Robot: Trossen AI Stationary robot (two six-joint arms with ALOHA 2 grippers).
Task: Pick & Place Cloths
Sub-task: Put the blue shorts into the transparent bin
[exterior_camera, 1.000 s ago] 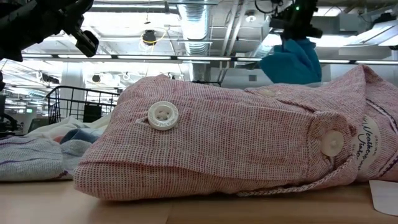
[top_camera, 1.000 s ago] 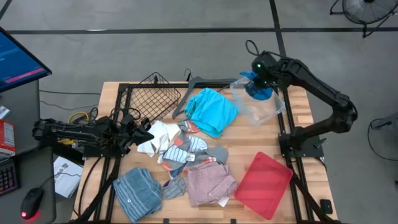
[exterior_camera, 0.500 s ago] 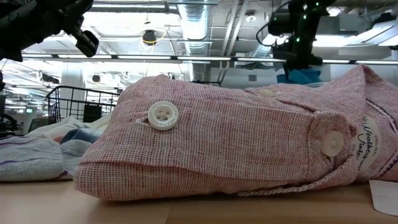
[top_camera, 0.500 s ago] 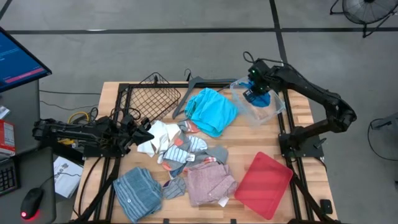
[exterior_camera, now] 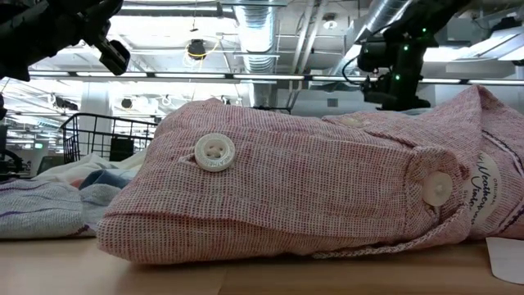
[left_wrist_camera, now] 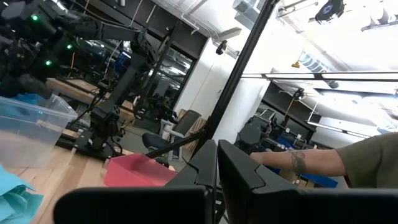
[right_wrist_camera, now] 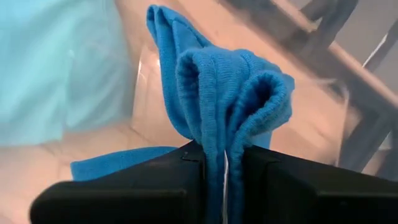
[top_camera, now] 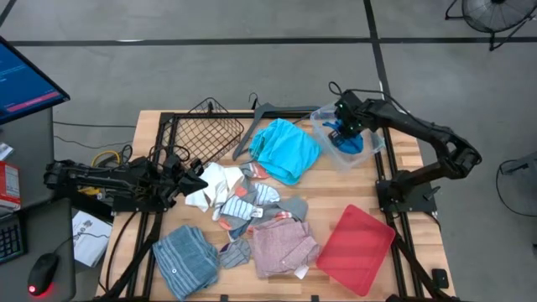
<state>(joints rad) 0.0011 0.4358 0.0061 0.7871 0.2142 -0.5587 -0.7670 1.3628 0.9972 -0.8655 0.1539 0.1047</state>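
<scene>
My right gripper is down inside a clear plastic bin at the table's far right, shut on a royal blue knit cloth. In the low view its wrist shows above the pink checked shirt, which hides the cloth. The other cloths lie loose on the table: a turquoise garment, a white one, striped socks, the pink shirt and a blue-grey striped piece. My left gripper waits, shut, raised at the table's left, beside the white garment. My right gripper pinches a bunch of folds of the royal blue cloth between its two fingers, several layers thick. It comes from above, pointing down into the bin. The cloth hangs below the fingers, and its lower part lies on the bin's floor.
A black wire basket and a dark hanger sit at the far edge. A flat red tray lies at the near right corner. A person's forearm shows in the room beyond the table.
My right gripper has come down from above the bin into it, drifting slightly toward the near edge, still shut on the blue cloth. The cloth, which hung in the air, has sunk into the bin and out of the low view.
</scene>
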